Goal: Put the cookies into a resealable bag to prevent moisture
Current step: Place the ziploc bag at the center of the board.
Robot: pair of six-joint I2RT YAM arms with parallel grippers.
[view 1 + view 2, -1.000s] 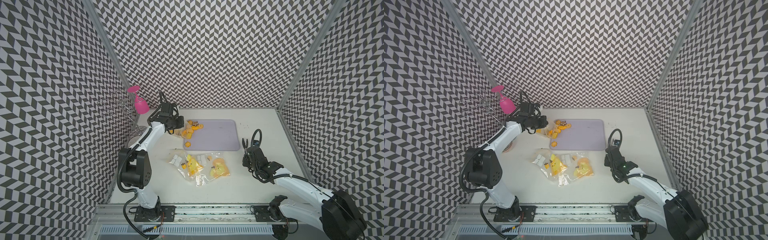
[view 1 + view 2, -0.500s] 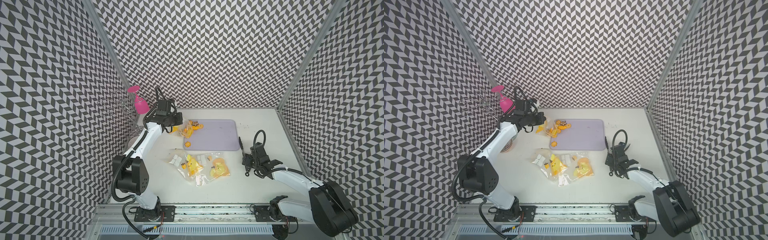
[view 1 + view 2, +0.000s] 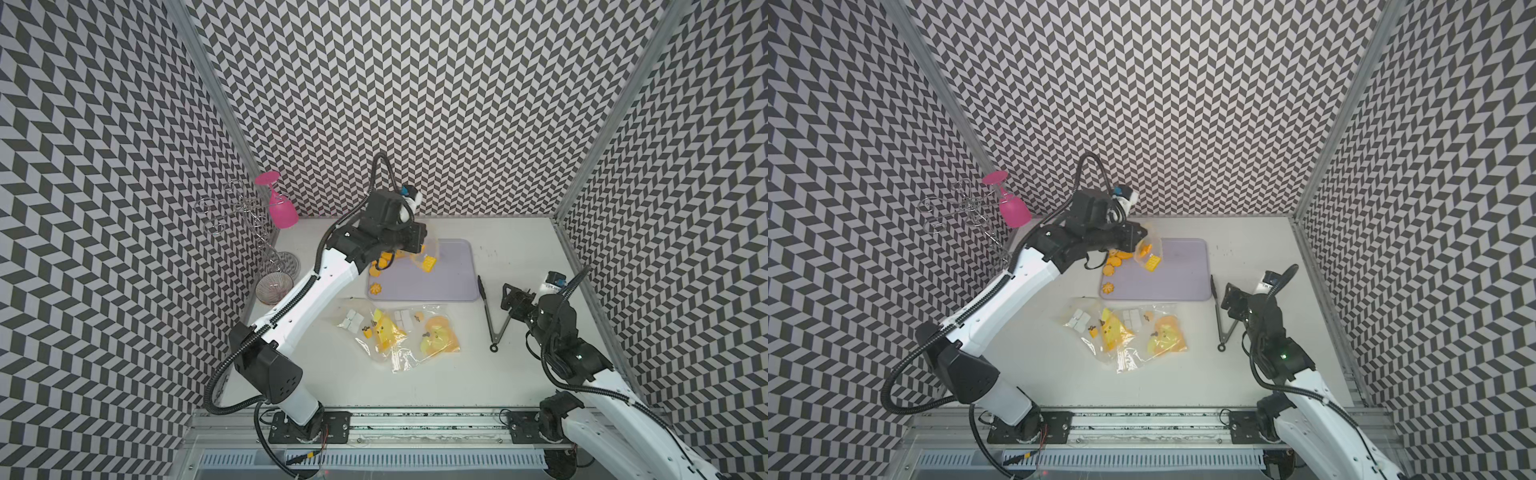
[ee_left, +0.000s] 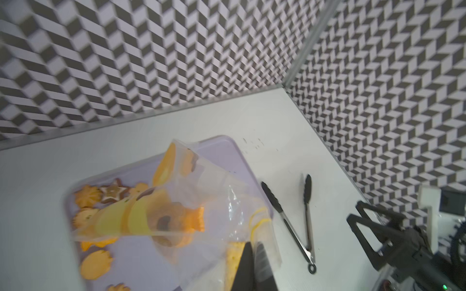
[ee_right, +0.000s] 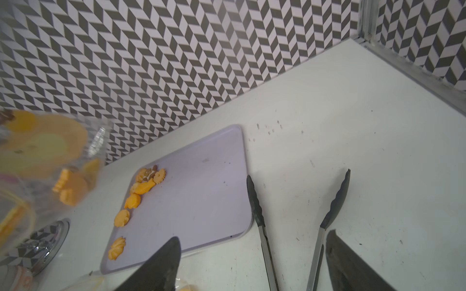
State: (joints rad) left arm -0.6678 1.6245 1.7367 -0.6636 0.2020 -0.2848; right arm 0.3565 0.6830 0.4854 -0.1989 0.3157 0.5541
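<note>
Clear plastic is hanging from the left gripper point(image 4: 253, 254), whose jaws are pinching shut on one edge of the resealable bag point(image 3: 1148, 249), above the upper left corner of the lavender tray point(image 3: 1183, 274). A few cookies point(image 3: 1152, 262), a rectangular cracker among them, are already sitting inside it. In a top view, loose cookies point(image 3: 1113, 262) are lying along the tray's left edge, so the filling is looking partly done and the sealing is not yet begun. At lower right, the right gripper point(image 5: 253, 238) is gaping wide and gripping nothing, over the tongs point(image 5: 257, 209) lying on the table point(image 5: 378, 151).
</note>
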